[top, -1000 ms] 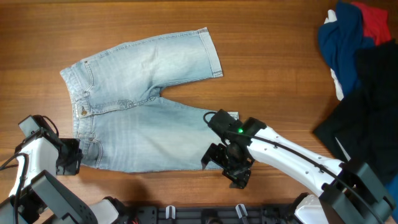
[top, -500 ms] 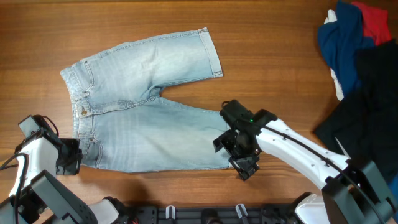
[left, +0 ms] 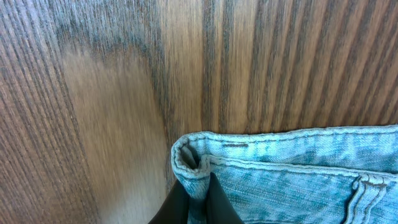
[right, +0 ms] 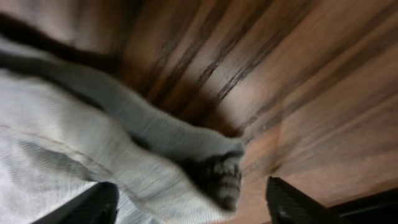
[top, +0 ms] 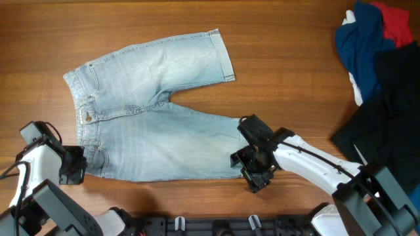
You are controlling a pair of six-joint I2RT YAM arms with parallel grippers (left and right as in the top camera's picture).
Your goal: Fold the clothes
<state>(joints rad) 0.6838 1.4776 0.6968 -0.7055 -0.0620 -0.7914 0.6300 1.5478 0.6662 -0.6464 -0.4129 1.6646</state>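
Denim, light blue and faded: one pair of shorts lies flat on the wooden bench, left of centre. The waistband faces the left edge and both legs run toward the right. The far leg angles toward the far edge. The near leg runs alongside the near edge.

Two grippers are in view. The left gripper sits by the near left corner of the bench. Its jaws are pinched together on the near corner of the waistband, and the left wrist view shows the cloth bunched between the dark fingertips. The right gripper is at the hem of the near leg. Its jaws stand apart with the hem corner between them; the wrist view is blurred, and contact with the cloth cannot be confirmed.

At the far right corner lies one heap of other clothing: a blue garment, a red garment, a strip of white cloth and a black garment spreading along the right edge. The heap lies well apart from the shorts.
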